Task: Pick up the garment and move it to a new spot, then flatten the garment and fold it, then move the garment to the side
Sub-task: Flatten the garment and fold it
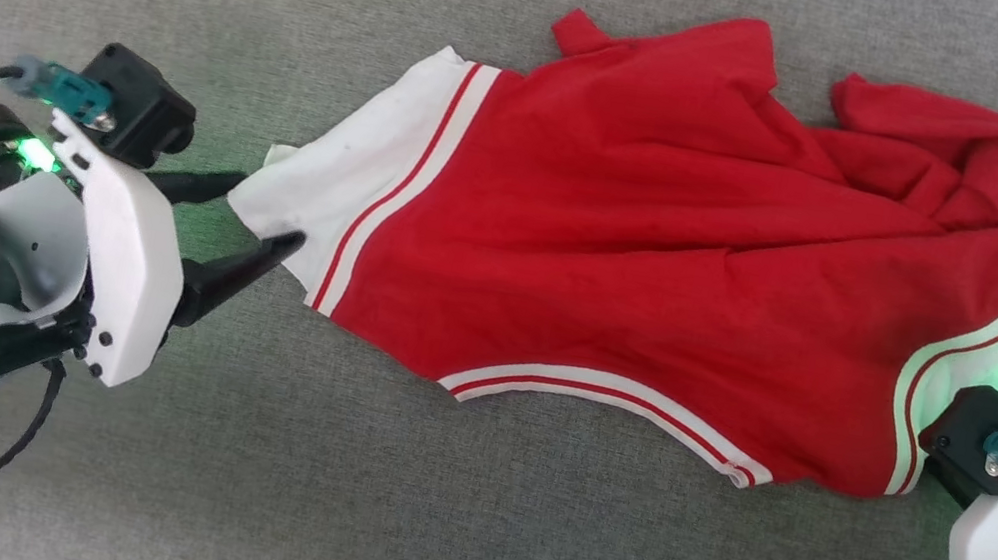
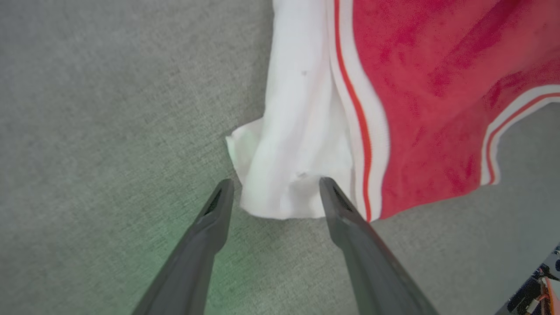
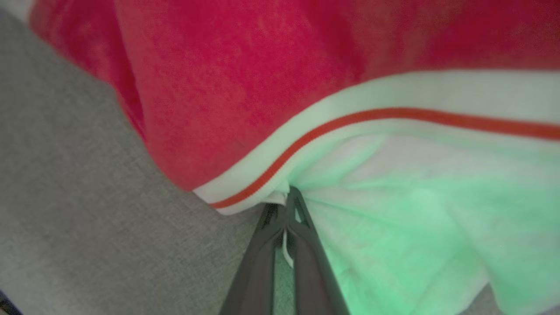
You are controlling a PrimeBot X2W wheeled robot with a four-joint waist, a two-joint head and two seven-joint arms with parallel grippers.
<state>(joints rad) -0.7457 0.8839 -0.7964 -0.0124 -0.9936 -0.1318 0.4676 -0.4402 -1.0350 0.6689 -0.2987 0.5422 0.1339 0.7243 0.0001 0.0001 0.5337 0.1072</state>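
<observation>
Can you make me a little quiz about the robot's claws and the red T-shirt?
1. True or false: the left claw is open.
2. What is the shut right claw pinching? A a sock; B the white sleeve of the T-shirt; C nothing.
3. Fill in: the thin stripe inside the white trim is ___.
Key: 1 true; 2 B; 3 red.

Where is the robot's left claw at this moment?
The left claw is at the left of the head view, open, its two fingers flanking the end of the garment's white sleeve on the grey surface.
</observation>
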